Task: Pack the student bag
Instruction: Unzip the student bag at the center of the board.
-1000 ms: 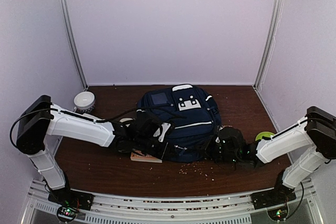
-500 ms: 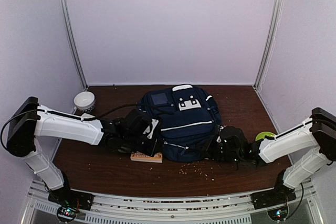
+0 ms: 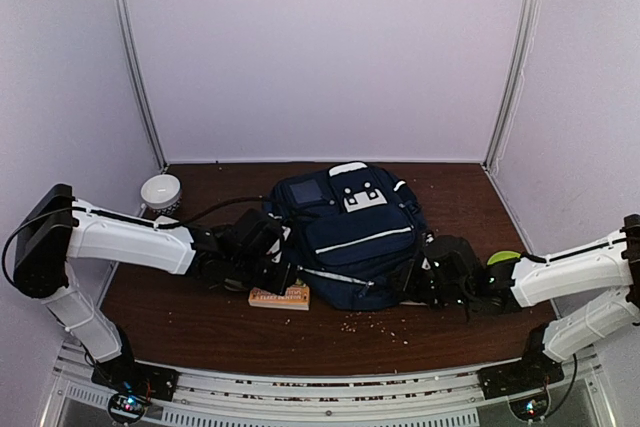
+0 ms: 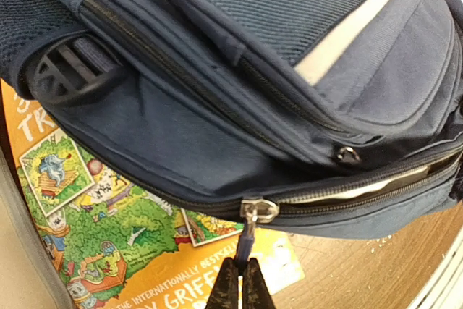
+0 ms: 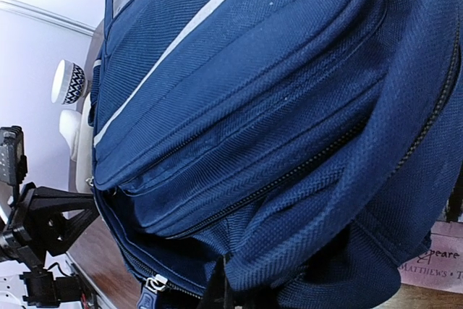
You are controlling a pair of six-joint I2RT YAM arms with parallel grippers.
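Observation:
The student bag (image 3: 355, 237), navy blue with white stripe trim and a white buckle patch, lies in the middle of the table. It fills the left wrist view (image 4: 289, 70) and the right wrist view (image 5: 275, 106). My left gripper (image 4: 241, 286) is shut on the blue zipper pull (image 4: 248, 240) of the bag's main zipper, at the bag's near left edge (image 3: 270, 269). The zipper is partly open to the right of the slider, showing light lining (image 4: 362, 189). My right gripper (image 5: 230, 296) is shut on a fold of the bag's fabric at its right side (image 3: 435, 282).
An orange picture book (image 3: 280, 296) lies under the bag's near left corner and shows in the left wrist view (image 4: 108, 236). A patterned bowl (image 3: 160, 191) stands at the back left. A green object (image 3: 503, 259) lies right of the bag. Crumbs (image 3: 375, 322) are scattered on the table.
My left gripper has moved left with the zipper pull. My right gripper has moved right with the fabric, and the bag has shifted right and stretched between them.

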